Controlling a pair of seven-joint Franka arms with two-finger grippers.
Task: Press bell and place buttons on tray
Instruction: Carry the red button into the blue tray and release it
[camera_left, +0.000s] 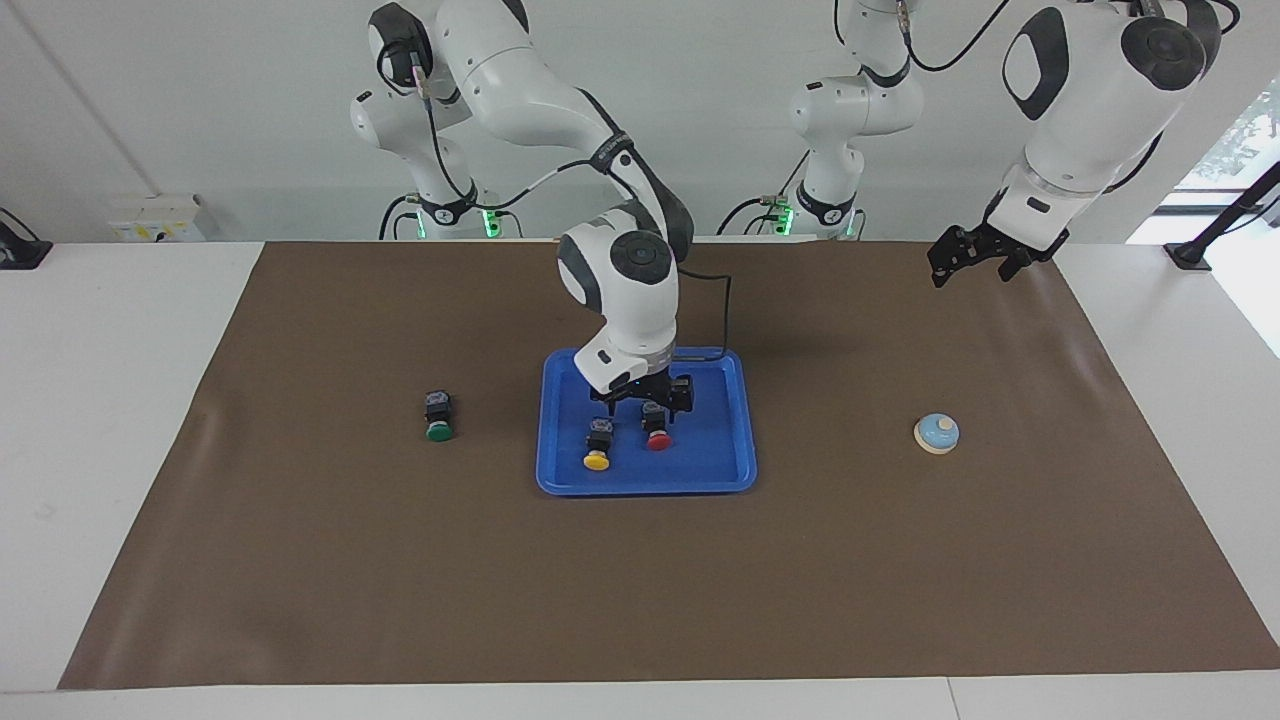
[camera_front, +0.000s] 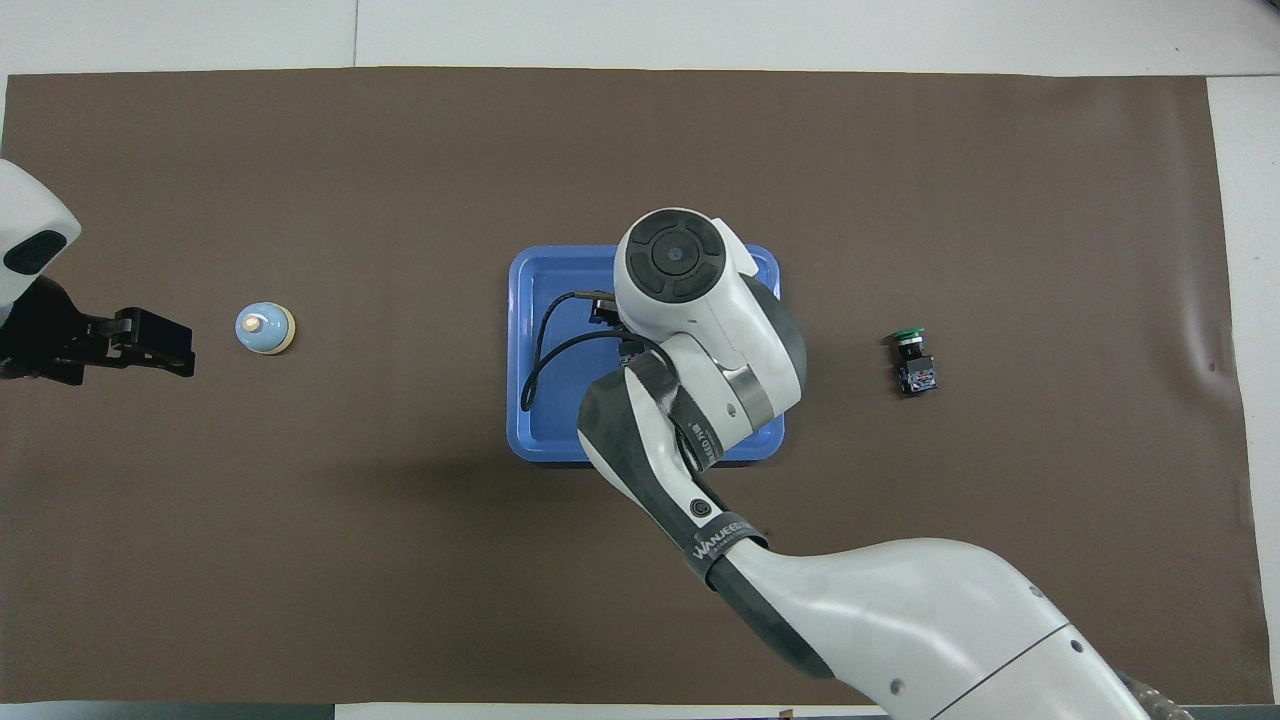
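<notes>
Yellow btn (camera_left: 597, 446) & red btn (camera_left: 657, 431) in blue tray (camera_left: 720, 470); green btn (camera_left: 438, 417) on mat; bell (camera_left: 937, 433) upright

Bright, even indoor light, both views sharp.
Soft diffuse shadow on the brown mat (camera_left: 400, 560) beside the blue tray; daylight glare at the window (camera_left: 1245, 130) past the left tool (camera_left: 975, 260); mild sheen on white arm shells; no blur.
</notes>
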